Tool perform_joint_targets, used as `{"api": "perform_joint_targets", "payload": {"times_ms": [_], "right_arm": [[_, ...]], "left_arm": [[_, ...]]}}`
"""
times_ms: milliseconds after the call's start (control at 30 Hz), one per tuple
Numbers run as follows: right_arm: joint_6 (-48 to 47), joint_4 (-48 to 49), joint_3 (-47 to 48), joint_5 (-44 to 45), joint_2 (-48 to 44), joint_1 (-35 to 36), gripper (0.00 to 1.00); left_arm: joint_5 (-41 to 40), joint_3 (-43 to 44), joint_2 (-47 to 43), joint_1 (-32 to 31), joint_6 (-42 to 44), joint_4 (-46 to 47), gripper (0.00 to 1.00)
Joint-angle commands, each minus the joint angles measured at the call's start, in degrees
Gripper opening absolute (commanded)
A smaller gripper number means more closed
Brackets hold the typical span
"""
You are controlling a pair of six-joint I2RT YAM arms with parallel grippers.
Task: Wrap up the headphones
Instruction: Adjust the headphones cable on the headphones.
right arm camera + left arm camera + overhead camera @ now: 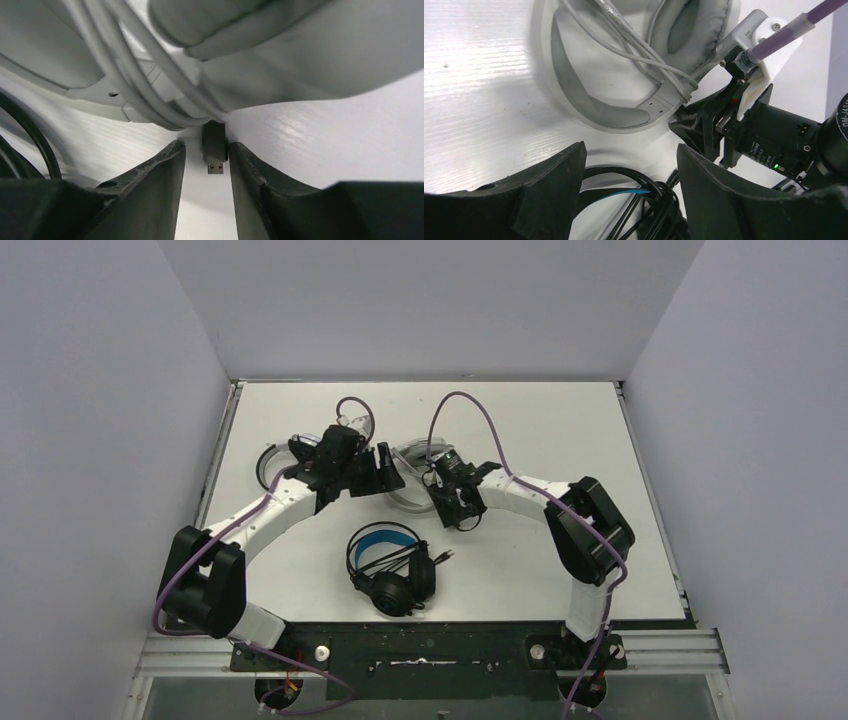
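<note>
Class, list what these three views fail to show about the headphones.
Top view: white headset largely covered by the left arm.
Left wrist view: black headphones cut off by the bottom edge and the left gripper.
Right wrist view: ear cup blurred, cropped by the top edge; USB plug, its cable lost behind loops.

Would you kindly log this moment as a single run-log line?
left gripper open, empty | right gripper open, straddling USB plug | white headset cable wrapped

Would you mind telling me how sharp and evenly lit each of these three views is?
Top external view: even, soft light, black headphones sharp. Left wrist view: glare washes the table; the near fingers are dark and soft. Right wrist view: the white headset is blurred up close, the USB plug sharper.
</note>
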Motion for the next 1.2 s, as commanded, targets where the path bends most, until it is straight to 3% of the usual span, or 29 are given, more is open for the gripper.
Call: {"api": "perform_joint_targets", "payload": {"times_ms": [0,67,167,233,400,500,667,800,967,1167], "right_arm": [[2.05,3.76,-1.56,1.17,0.77,-1.28,0.31],[2.93,2.11,-1.4,0.75,0.04,-1.72,0.18],[3.53,-0.72,-2.13,-0.94,-4.29,-1.87,0.11],[3.64,-3.18,-1.23,-4.28,-6.1,-2.71,0.0],[3.37,-10.22,3.61,-17.86,-5.33,-5.59,0.0],[2.54,-16.14,8.35,-17.97,-4.92,-5.83,0.0],[-1.39,-26.31,18.71,-19.63,-1.28,-6.27,0.0],[-3.57,-32.1,24.98,-23.04,3.23,-7.0,0.0],[-4.07,-33.51,27.1,-26.71,5.35,-8.52,0.0],[-3.91,-33.29,26.62,-29.77,5.51,-9.06,0.0]], "left_arm": [[3.72,0.88,1.15,-0.02,-1.87,5.39,0.64],[4.28,1.18,1.62,-0.02,-1.91,5.61,0.64],[5.0,1.62,2.1,-0.02,-1.56,5.78,0.63],[5.86,1.6,2.71,-0.02,-1.51,6.44,0.61],[8.19,0.84,4.23,-0.39,-0.92,8.93,0.58],[7.67,-1.67,3.64,-1.31,0.77,12.72,0.58],[6.33,-10.57,1.56,-3.77,5.44,31.04,0.58],[1.13,-14.38,1.95,-9.25,15.07,39.46,0.6],[-1.92,-19.2,5.96,-12.99,20.91,52.06,0.63],[-3.43,-19.72,8.56,-16.15,27.86,56.68,0.64]]}}
